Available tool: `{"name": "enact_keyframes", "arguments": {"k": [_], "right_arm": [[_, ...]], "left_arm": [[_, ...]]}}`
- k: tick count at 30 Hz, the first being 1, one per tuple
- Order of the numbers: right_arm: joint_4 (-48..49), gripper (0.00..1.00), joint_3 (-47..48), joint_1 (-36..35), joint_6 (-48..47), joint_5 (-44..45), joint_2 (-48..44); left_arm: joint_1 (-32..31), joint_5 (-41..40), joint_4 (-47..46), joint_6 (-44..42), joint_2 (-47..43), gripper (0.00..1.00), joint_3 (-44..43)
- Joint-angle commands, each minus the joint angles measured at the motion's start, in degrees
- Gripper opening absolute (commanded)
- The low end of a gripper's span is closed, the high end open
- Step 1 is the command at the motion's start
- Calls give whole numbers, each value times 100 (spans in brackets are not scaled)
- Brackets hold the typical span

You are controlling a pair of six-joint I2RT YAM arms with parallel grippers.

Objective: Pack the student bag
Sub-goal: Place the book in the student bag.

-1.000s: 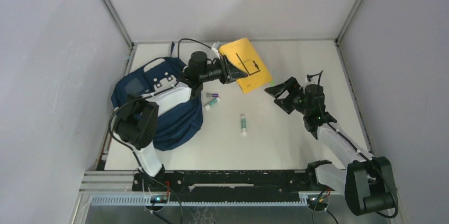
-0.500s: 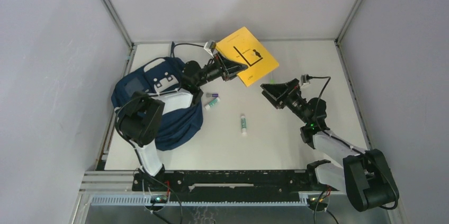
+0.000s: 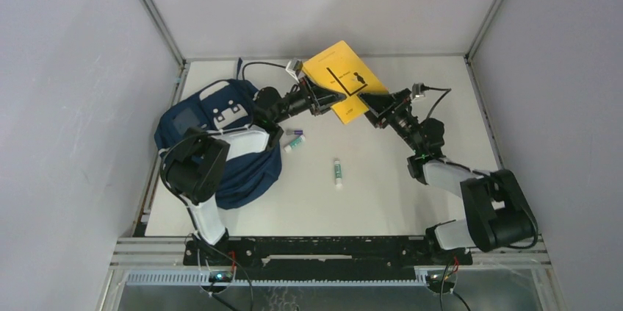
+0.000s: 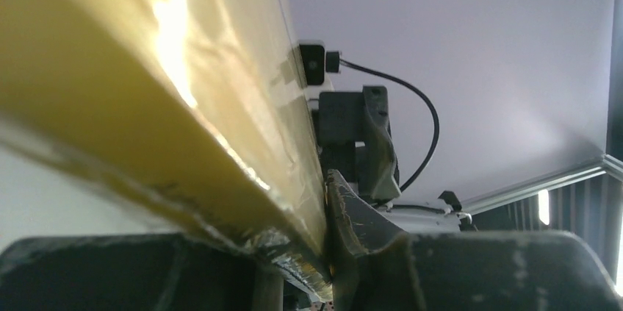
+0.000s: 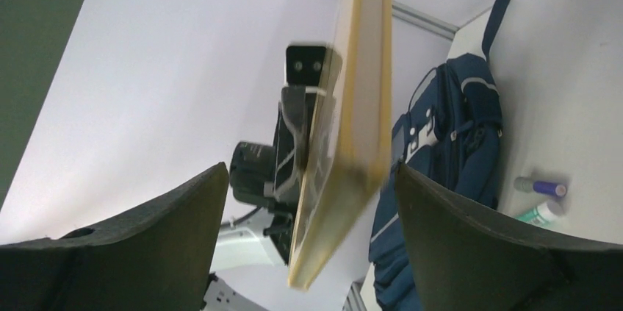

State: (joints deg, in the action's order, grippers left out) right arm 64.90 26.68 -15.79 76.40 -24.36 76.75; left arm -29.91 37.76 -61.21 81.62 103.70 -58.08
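Your left gripper grips the yellow book at upper centre; your right gripper has its jaws spread wide around the book's edge. The student bag lies at left.

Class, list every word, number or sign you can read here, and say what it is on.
No text can be read.
Book: black lines and a small dark figure on the cover; any words are too small.
Bag: patch marks too small.
Tubes: labels blurred.
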Motion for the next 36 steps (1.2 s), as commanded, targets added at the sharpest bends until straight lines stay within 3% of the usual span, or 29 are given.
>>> {"name": "enact_keyframes", "arguments": {"k": [1,5,7,9,11,15,17,19,23,26,29,36], "right_arm": [[942,85,503,-42,459,175,662],[1616,47,781,-49,869,140,1300],[1654,23,873,-57,930,94,1434],[1666,0,866,-6,954,13,1477],[1663,0,809,71,972,-76,1426],[1553,0,451,349,898,-247,1004],[1033,0,218,548,681,-396,524],[-36,0,11,750,290,-490,-142],[-3347,0,-84,926,-1089,-260,-1878],[-4904,0,-222,944,-1777,89,-2881],[-5570,0,-526,1001,-1988,120,-3635],[-6447,0,-832,1260,-2352,-62,-4215]], "left_arm": [[-50,35,-674,-50,-455,0,120],[-42,91,-658,-56,-471,0,167],[-24,98,-622,-85,-486,1,198],[-11,159,-493,-175,-512,12,203],[13,198,-167,-402,-615,26,230],[102,32,952,-1244,-1193,44,476],[132,-86,2091,-1893,-1630,49,575],[128,-436,3794,-3032,-2160,53,531],[82,-2536,7575,-5390,-3064,55,-20],[-83,-4665,9476,-6201,-3216,56,-384],[-271,-5624,10534,-6385,-3160,55,-392],[-1076,-6519,11066,-5520,-3208,55,168]]}}
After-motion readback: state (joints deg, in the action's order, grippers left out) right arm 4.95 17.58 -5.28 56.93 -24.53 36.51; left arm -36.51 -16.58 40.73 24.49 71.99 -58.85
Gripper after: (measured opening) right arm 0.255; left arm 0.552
